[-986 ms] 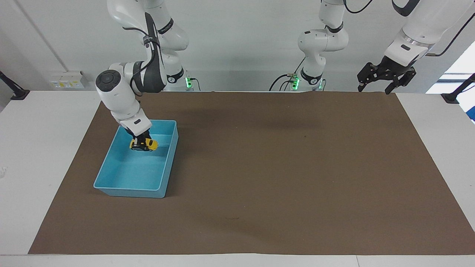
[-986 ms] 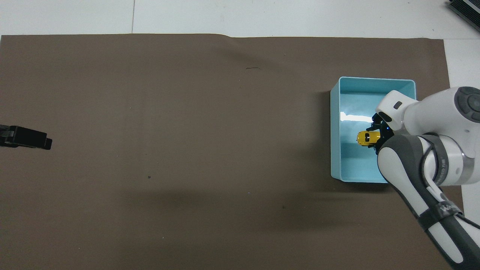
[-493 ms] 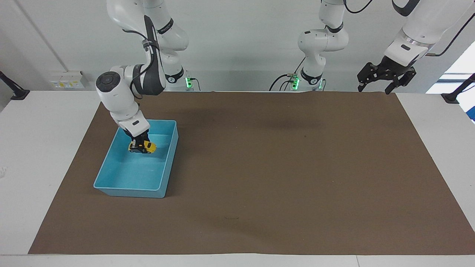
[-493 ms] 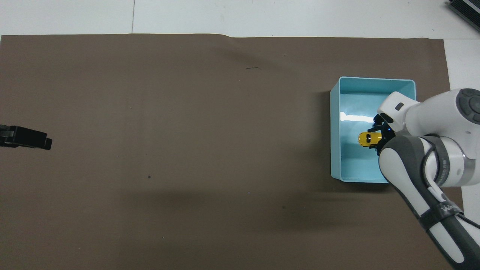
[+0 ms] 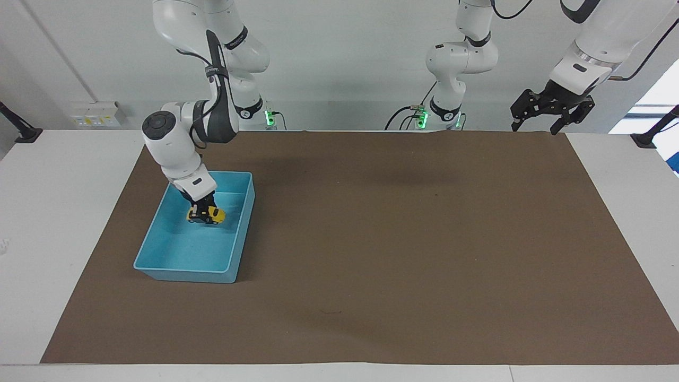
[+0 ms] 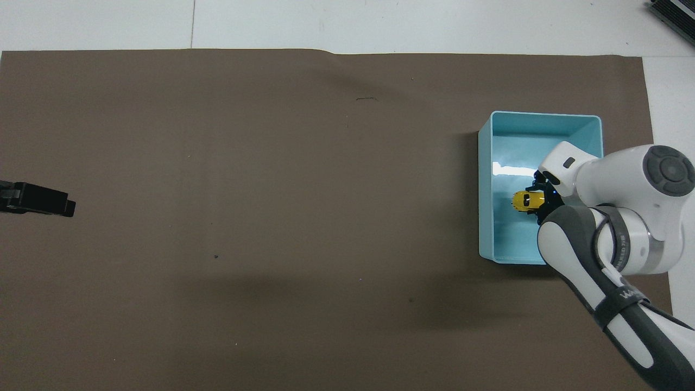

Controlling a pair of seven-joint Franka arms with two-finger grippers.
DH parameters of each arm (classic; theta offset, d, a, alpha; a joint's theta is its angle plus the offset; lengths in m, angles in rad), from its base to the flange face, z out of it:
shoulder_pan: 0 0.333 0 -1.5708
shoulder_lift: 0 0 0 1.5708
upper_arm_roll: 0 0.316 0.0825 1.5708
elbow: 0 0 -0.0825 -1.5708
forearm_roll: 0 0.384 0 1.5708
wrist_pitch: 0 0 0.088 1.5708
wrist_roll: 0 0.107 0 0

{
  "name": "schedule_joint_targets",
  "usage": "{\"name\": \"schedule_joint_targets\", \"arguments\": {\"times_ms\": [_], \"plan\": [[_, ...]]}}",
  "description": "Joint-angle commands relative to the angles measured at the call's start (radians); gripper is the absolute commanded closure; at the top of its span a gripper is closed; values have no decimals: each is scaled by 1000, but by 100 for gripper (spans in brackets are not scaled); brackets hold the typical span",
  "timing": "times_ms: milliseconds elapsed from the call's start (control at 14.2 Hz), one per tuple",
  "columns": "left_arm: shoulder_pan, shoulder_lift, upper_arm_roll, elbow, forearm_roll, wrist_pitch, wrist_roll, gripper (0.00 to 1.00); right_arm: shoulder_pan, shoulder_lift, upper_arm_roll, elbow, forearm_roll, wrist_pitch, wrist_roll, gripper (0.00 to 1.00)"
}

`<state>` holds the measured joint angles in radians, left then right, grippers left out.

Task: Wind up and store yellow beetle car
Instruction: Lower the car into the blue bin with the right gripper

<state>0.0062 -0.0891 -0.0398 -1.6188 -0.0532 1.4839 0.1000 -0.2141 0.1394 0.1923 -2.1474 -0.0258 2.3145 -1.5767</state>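
The yellow beetle car point(image 5: 208, 215) point(image 6: 524, 201) is low inside the blue bin point(image 5: 185, 271) point(image 6: 485, 190), in the half nearer the robots. My right gripper point(image 5: 202, 211) point(image 6: 541, 202) reaches down into the bin and is shut on the car's rear part. Whether the wheels touch the bin floor I cannot tell. My left gripper point(image 5: 536, 126) point(image 6: 64, 205) waits open and empty, raised over the mat's edge at the left arm's end of the table.
A brown mat point(image 5: 403, 239) point(image 6: 271, 217) covers most of the white table. The blue bin stands on it toward the right arm's end. Nothing else lies on the mat.
My right gripper has lowered the car deeper into the bin and levelled it out. The left arm has not moved.
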Motion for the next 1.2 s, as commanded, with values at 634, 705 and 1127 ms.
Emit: {"name": "schedule_joint_targets", "arguments": {"times_ms": [634,705,1127], "plan": [[9,-21,-3,-20,-13,-8,-2,0,-25,61,13,-26,-6,88,-63,91],[9,-21,-3,-21,-13,-8,-2,0,-24,62,13,-28,-6,91,-65,90],[9,-21,-3,-21,-13,-8,-2,0,-27,72,13,-28,-6,92,-63,75]]}}
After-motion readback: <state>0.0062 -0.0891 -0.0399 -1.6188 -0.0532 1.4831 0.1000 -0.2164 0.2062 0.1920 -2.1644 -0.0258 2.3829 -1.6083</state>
